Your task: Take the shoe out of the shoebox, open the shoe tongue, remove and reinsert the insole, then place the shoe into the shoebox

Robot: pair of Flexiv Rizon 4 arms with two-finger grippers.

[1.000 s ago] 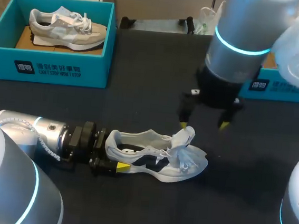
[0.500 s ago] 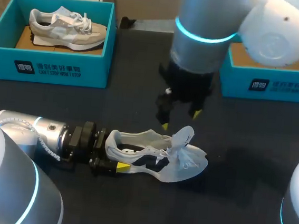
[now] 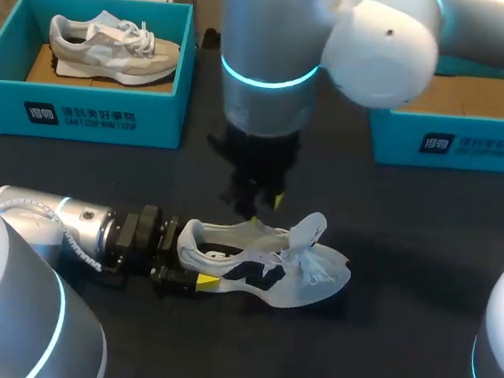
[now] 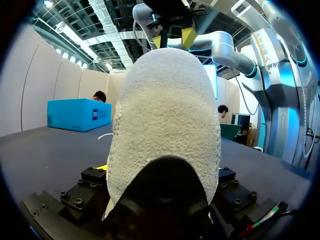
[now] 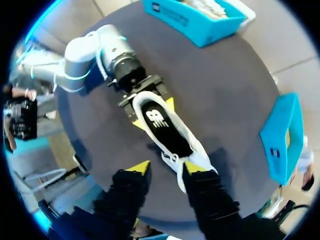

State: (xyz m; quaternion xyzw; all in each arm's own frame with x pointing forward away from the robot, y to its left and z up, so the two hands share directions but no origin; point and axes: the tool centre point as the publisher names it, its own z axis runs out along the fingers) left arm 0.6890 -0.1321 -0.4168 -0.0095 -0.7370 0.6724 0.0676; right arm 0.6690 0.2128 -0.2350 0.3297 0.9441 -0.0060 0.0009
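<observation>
A pale grey shoe (image 3: pixel 267 264) lies on the black table, toe to the right, its tongue (image 3: pixel 312 229) pulled up and its dark insole (image 5: pixel 162 125) showing. My left gripper (image 3: pixel 190 256) lies low on the table and is shut on the shoe's heel (image 4: pixel 165 125), one yellow tip on each side (image 5: pixel 151 107). Just above the shoe's opening hangs my right gripper (image 3: pixel 257 203), pointing down. Its fingers (image 5: pixel 166 169) stand a little apart with nothing held between them; the laces lie just under them. An open teal shoebox (image 3: pixel 459 128) stands at the back right.
A second teal shoebox (image 3: pixel 80 114) at the back left holds a beige shoe (image 3: pixel 114 46). My right arm's wide body hangs over the table's middle.
My right arm has swung leftward from over the toe to over the shoe's opening, and its fingers have drawn closer together. The left gripper and the shoe have stayed still.
</observation>
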